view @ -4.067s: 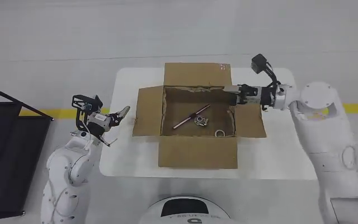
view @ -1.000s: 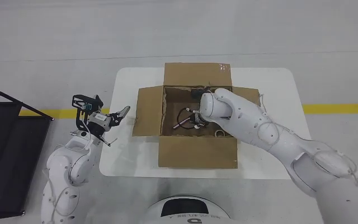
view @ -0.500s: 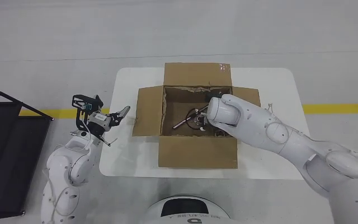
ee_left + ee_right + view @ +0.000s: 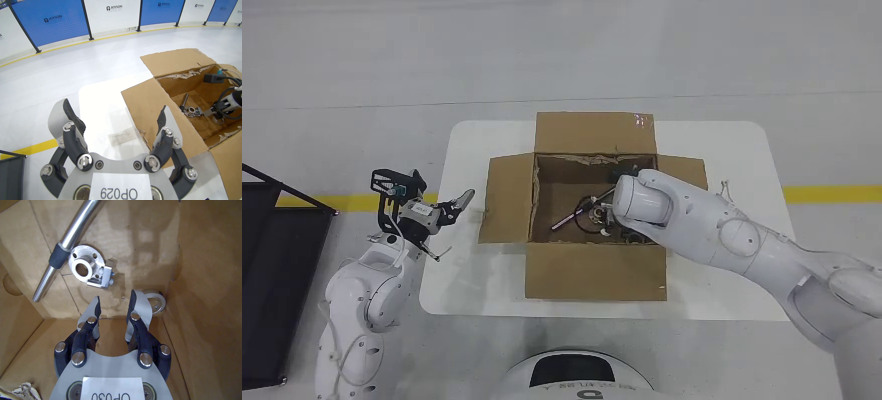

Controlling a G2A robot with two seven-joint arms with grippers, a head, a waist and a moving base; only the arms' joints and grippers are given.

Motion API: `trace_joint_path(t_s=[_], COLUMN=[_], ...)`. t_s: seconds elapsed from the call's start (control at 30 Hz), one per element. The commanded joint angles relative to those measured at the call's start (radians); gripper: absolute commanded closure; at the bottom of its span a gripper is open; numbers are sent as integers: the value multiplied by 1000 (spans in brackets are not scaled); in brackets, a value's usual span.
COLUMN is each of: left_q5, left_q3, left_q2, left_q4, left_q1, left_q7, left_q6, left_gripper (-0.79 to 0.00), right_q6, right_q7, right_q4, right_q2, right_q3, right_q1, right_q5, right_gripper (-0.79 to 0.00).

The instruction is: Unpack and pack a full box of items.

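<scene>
An open cardboard box (image 4: 504,198) sits in the middle of the white table (image 4: 712,290). My right gripper (image 4: 115,296) is down inside it, open, with nothing between its fingers. Just ahead of its tips lies a round metal flange with a small block (image 4: 88,265), and beside that a shiny metal rod with a black band (image 4: 62,247). A white ring (image 4: 157,303) rests by the box wall, partly behind one finger. The flange (image 4: 192,111) and rod (image 4: 184,100) also show from the left wrist. My left gripper (image 4: 115,111) hangs open over the table, left of the box.
The box's flaps are folded outward on all sides, with torn paper along the rims (image 4: 179,75). Bare table lies left of the box (image 4: 457,260) and right of it. A dark rack (image 4: 272,250) stands off the table's left side.
Since 4.1 s ago the right arm has swung from the box's right side over and down into the box. In the last half second it has barely shifted. The left arm has stayed put.
</scene>
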Motion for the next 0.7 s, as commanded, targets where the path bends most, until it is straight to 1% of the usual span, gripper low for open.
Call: trace_joint_path(t_s=[0.0,0.1,0.23,0.53,0.67], left_q5=[0,0,0,0,0], left_q3=[0,0,0,0,0], left_q2=[0,0,0,0,0], left_q4=[0,0,0,0,0], left_q1=[0,0,0,0,0], left_q7=[0,0,0,0,0], left_q6=[0,0,0,0,0], left_gripper=[-785,-785,-785,-785,-785], right_q6=[0,0,0,0,0], right_q7=[0,0,0,0,0], right_q4=[-2,13,51,110,157], right_q2=[0,-3,-17,-68,-93], right_q3=[0,2,0,0,0], right_q1=[6,12,18,15,18], right_q5=[2,4,16,34,51], right_gripper=[-320,-317,-302,-280,-256])
